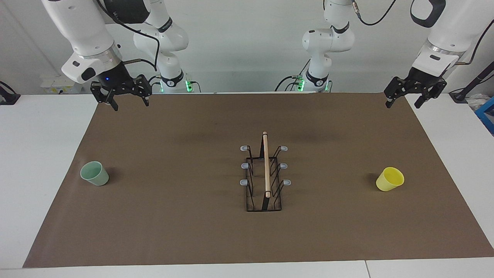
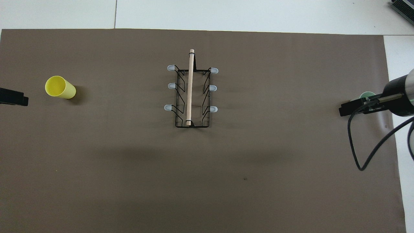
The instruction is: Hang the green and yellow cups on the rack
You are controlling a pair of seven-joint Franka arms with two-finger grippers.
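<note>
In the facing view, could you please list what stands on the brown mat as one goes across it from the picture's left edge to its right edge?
green cup → rack → yellow cup

A brown mat [image 1: 193, 216] covers most of the white table [image 1: 38, 162], whose bare edges show around it.
</note>
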